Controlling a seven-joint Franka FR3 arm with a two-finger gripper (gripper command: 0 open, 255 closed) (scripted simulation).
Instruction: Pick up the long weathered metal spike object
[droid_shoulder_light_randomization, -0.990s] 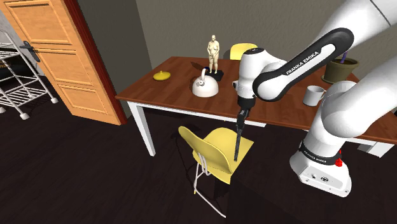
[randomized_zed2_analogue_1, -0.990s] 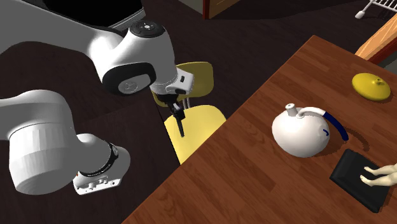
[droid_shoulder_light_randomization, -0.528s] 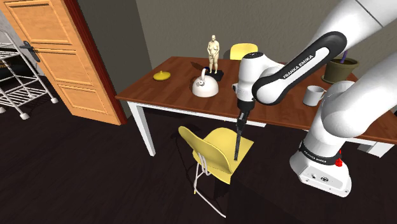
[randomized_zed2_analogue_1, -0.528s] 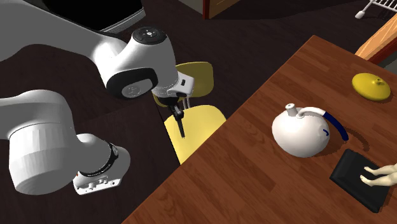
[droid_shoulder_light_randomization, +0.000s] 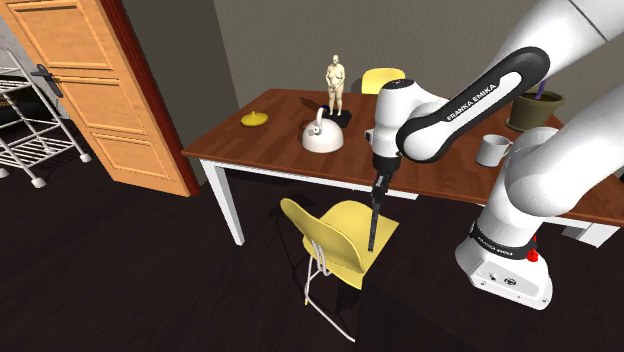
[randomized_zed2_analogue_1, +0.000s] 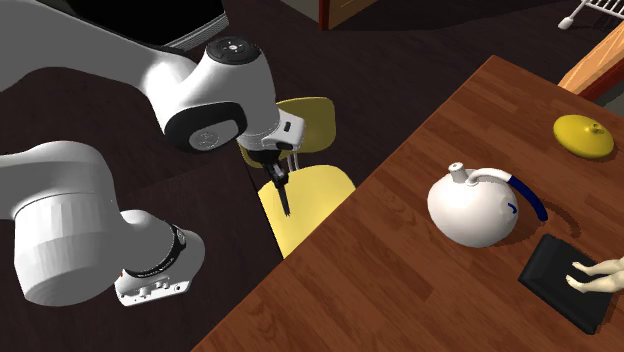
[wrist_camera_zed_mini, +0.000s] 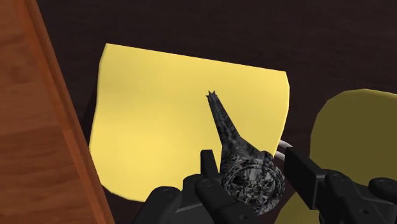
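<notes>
The gripper (wrist_camera_zed_mini: 253, 177) is clenched on the spike (wrist_camera_zed_mini: 230, 135), with a black finger on each side of its thick, round head. From there the dark, mottled shaft tapers away to a small pronged tip. In the shoulder view the spike (droid_shoulder_light_randomization: 372, 218) hangs nearly straight down from the gripper (droid_shoulder_light_randomization: 377, 186), its point in the air above the yellow chair seat (droid_shoulder_light_randomization: 352, 226) and touching nothing. It looks like rigid metal that will not flex. Most of its weight probably sits in the broad head, so a hold there lets the tip hang plumb rather than swing. A grip further down the taper would likely slide toward the narrow end, and the rough, pitted surface at the head should give the pads better purchase. Beyond the chair, the brown table (droid_shoulder_light_randomization: 270, 150) edge runs just beside the seat. A white teapot (droid_shoulder_light_randomization: 322, 137) stands further back on the table, well apart from the spike.
</notes>
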